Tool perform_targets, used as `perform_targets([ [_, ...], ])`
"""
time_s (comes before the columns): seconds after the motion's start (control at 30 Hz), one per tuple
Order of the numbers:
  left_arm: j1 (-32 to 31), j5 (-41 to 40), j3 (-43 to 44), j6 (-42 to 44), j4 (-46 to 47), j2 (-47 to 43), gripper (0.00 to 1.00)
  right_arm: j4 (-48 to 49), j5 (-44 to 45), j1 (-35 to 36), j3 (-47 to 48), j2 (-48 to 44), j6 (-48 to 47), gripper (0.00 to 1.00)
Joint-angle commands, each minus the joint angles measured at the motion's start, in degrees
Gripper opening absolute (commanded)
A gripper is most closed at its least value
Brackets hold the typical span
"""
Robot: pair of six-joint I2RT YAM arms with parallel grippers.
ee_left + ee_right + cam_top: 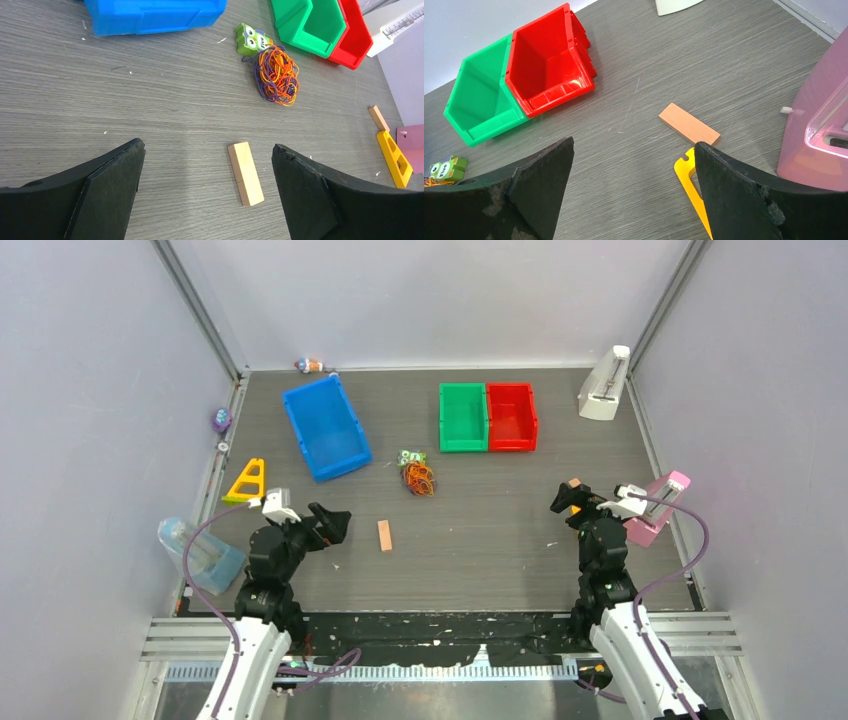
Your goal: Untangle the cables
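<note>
Overhead view, read left to right. A yellow triangle [247, 481] lies at the left edge of the counter [480, 550]. A blue bin [325, 427] sits beyond it and to its right, set at an angle. My left gripper [207, 150] hangs over the near-left counter with its jaws spread wide and nothing between them. In its wrist view I see a wood block [245, 172] lying on the counter in the gap between the fingers, untouched. The cables [277, 74] lie mid-counter as one tangled clump of orange, yellow and purple strands, beyond the wood block and well apart from both grippers. An owl tile [252, 39] touches the clump's far side. Right of that, a green bin [463, 417] and a red bin [512, 416] stand side by side, touching, with their open tops up. My right gripper [634, 145] is at the near right, jaws likewise wide and holding nothing. An orange block [689, 123] and a yellow piece [691, 185] lie just beside each other by its right finger. A pink stand [819, 125] rises at the far right edge.
</note>
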Motion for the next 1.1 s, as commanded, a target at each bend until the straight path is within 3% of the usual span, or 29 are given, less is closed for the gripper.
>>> perform_targets([
  [0.0, -0.2, -1.4, 0.4, -0.4, 0.6, -0.7, 0.99, 1.9, 0.8, 0.1, 2.4, 0.0, 0.3, 0.95],
  [0.33, -0.2, 1.4, 0.4, 0.2, 2.8, 0.1, 1.00, 2.9, -1.1, 0.1, 2.6, 0.7, -0.8, 0.95],
  [0.47, -1.5, -4.8, 5.7, -3.5, -4.6, 0.7, 0.95, 2.9, -1.8, 0.1, 3.3, 2.1, -1.2, 0.95],
  [0.57, -6.4, -8.7, 9.2, -5.8, -5.4, 2.5, 0.95, 3.1, -2.3, 0.1, 3.6, 3.1, -1.4, 0.95],
  [0.73, -20.3, -20.9, 17.2, -2.1, -7.2, 16.1, 0.94, 3.2, -2.4, 0.1, 3.7, 3.1, -1.4, 0.95],
  [0.87, -27.4, -22.6, 25.4, -0.7, -8.2, 30.4, 0.92, 3.2, -2.3, 0.1, 3.8, 3.3, -1.3, 0.95],
  [1.07, -29.9, -21.0, 34.4, -2.7, -3.5, 48.2, 0.86, 3.0, -2.2, 0.1, 4.1, 3.8, -1.3, 0.95],
])
